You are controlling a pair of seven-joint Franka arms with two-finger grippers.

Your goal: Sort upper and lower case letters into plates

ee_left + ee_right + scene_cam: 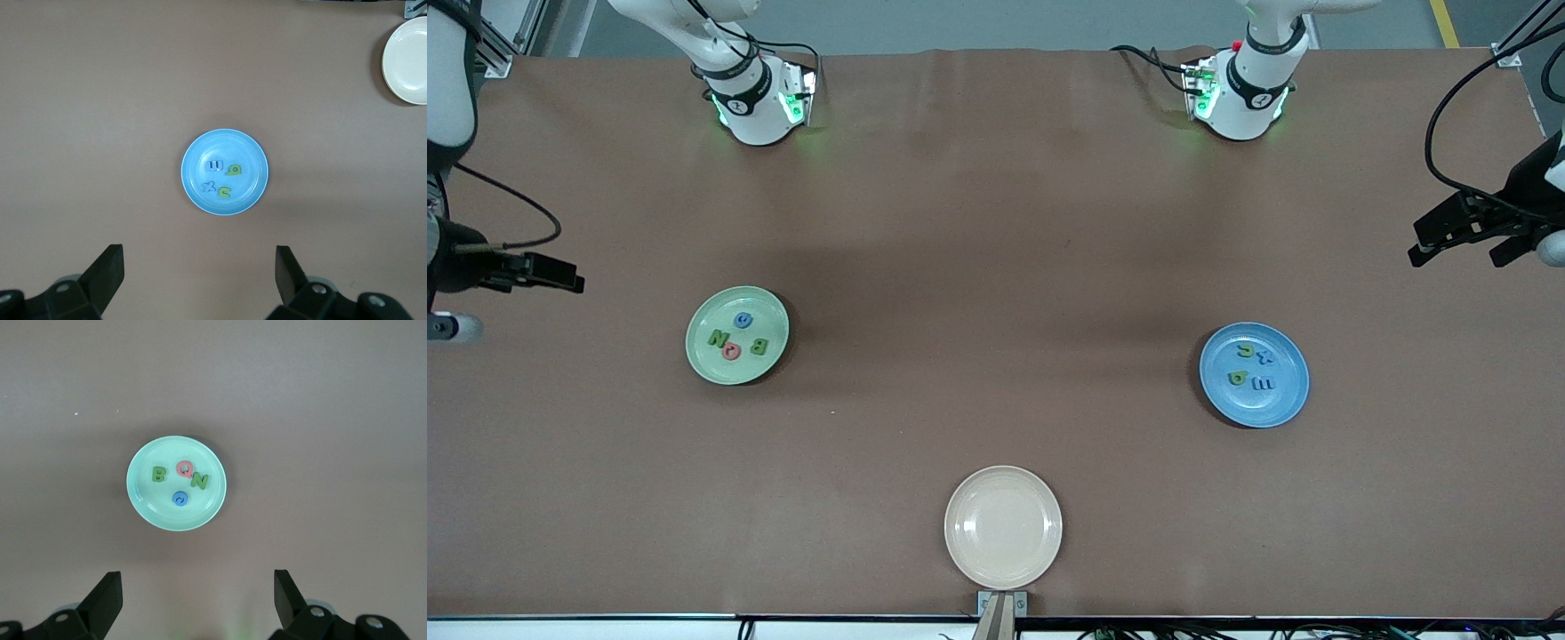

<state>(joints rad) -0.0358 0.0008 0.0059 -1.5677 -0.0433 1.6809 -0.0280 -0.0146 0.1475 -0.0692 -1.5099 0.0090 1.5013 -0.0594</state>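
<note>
Looking done to me: four letters sit in the green plate, four in the blue plate. Left gripper and right gripper hang spread and empty, so you'd only mess it up by nudging a plate.

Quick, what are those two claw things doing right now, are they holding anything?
Left gripper: jaws open, holding nothing, up over the blue plate.
Right gripper: jaws open, holding nothing, up over the green plate.
</note>
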